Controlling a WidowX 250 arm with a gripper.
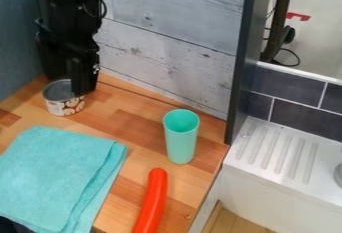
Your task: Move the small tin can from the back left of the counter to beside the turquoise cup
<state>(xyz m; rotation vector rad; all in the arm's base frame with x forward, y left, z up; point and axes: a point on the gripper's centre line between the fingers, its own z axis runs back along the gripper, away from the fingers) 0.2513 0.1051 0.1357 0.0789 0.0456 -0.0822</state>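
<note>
Gripper (78, 85), black, one: pointing down, its lower end at the near right side of the can's rim; how far open, and whether it has hold of the can, cannot be told
Tin can (64, 105), grey top, patterned label, one: upright on the wooden counter (127, 107), directly at the gripper's lower end and partly behind it
Tumbler (181, 144), mint green, open-topped, one: upright, well to the right of the gripper and nearer the camera
Cloth (53, 172), turquoise, folded, one: flat, on the camera side of the gripper
Curved rod (153, 199), orange-red, one: lying beyond the cloth's right edge, farther from the gripper than the tumbler
Plank-patterned wall (167, 52), whitewashed: behind and right of the gripper
</note>
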